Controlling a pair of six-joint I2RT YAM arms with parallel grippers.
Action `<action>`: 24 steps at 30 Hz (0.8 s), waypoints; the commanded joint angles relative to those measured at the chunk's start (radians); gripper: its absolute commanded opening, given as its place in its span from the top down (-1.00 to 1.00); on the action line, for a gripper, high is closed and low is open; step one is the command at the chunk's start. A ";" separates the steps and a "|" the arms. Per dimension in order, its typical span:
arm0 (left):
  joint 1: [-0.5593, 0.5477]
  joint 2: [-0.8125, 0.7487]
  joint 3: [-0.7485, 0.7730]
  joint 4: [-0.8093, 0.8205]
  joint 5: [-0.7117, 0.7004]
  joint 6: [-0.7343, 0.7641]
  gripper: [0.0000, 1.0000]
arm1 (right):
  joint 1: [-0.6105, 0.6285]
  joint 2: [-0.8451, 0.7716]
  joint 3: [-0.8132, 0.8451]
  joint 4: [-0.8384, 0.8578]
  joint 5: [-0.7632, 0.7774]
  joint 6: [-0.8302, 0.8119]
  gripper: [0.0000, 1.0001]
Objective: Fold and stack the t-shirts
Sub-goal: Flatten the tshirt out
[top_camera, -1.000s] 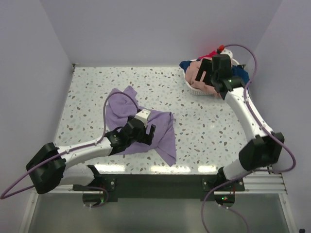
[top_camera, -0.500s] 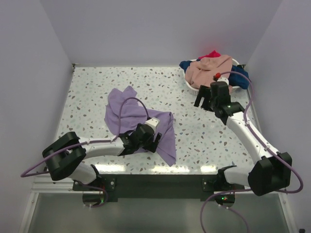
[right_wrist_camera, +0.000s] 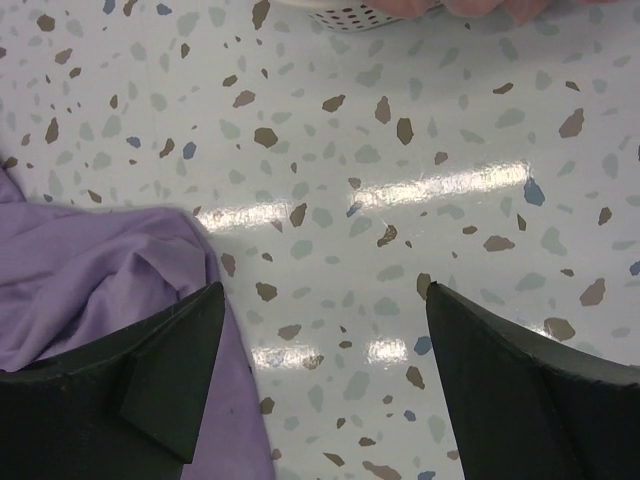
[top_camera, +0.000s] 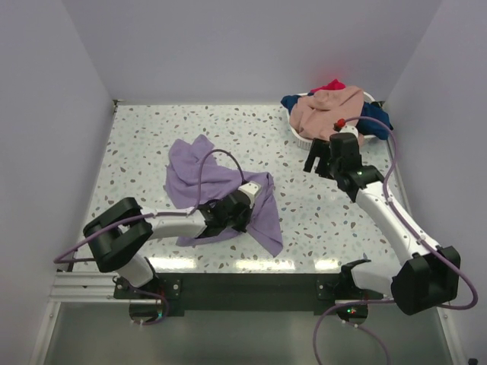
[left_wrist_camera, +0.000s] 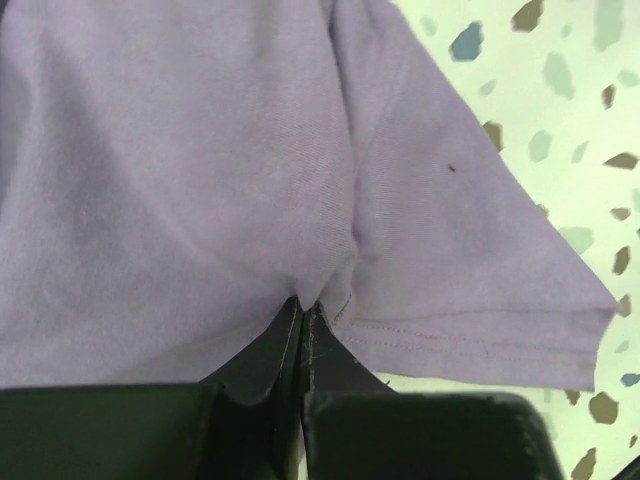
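Lavender-purple soft fabric t-shirt (top_camera: 204, 176): lies crumpled and unfolded on the speckled terrazzo tabletop (top_camera: 144, 129), left of centre.
Left gripper (left_wrist_camera: 302, 308): the jaws, spread wide a second ago, have been closed onto a pinch of the shirt beside a stitched hem.
Right gripper (top_camera: 318, 158): drawn back from the white oval basket (top_camera: 303, 137); fingers spread, nothing held.
Meaning: a grip is secured, so spreading can likely be started.

Concealment and cropping, referenced to the basket (top_camera: 303, 138).
Basket mostly buried under its load; only part of its rim shows. Red shirt (top_camera: 332, 84), at its far side, is a scrap behind the peach shirt (top_camera: 327, 110); navy shirt (top_camera: 291, 100) shows only at either flank. Well apart from the basket, the left gripper (left_wrist_camera: 301, 310) hides between closed jaws the purple shirt (top_camera: 194, 171) fold it pinches.
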 commanded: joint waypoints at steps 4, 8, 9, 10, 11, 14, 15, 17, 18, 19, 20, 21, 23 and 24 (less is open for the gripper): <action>-0.003 0.073 0.163 0.121 0.101 0.020 1.00 | 0.002 -0.082 0.032 -0.045 0.056 -0.015 -0.71; -0.002 0.186 0.317 0.174 0.166 -0.014 1.00 | 0.002 -0.133 0.061 -0.102 0.116 -0.034 -0.72; -0.003 0.211 0.391 0.187 0.184 -0.018 1.00 | 0.002 -0.150 0.064 -0.119 0.146 -0.040 -0.74; -0.002 0.237 0.433 0.195 0.193 -0.023 1.00 | 0.002 -0.154 0.070 -0.130 0.165 -0.048 -0.74; -0.003 0.291 0.476 0.198 0.209 -0.027 1.00 | 0.002 -0.161 0.073 -0.150 0.188 -0.051 -0.75; -0.002 0.371 0.626 0.198 0.216 -0.014 1.00 | 0.002 -0.168 0.082 -0.182 0.245 -0.055 -0.76; -0.002 0.379 0.669 0.199 0.215 -0.006 1.00 | 0.002 -0.170 0.083 -0.194 0.251 -0.054 -0.76; 0.005 0.360 0.682 0.193 0.184 0.022 -0.12 | 0.002 -0.184 0.082 -0.203 0.255 -0.051 -0.76; 0.008 0.337 0.658 0.192 0.174 0.032 -0.49 | -0.001 -0.190 0.084 -0.208 0.265 -0.051 -0.76; 0.014 0.308 0.630 0.190 0.142 0.048 -0.82 | 0.002 -0.197 0.089 -0.213 0.253 -0.049 -0.76; 0.037 0.229 0.595 0.190 0.096 0.051 -0.89 | 0.002 -0.203 0.089 -0.214 0.242 -0.049 -0.74; 0.055 0.183 0.511 0.188 0.078 0.049 -0.93 | 0.004 -0.208 0.087 -0.211 0.220 -0.048 -0.71; 0.127 0.027 0.417 0.173 0.030 0.011 -0.99 | 0.019 -0.213 0.070 -0.201 0.141 -0.038 -0.63; 0.153 -0.026 0.324 0.162 0.009 -0.009 -1.00 | 0.034 -0.213 0.063 -0.188 0.127 -0.034 -0.62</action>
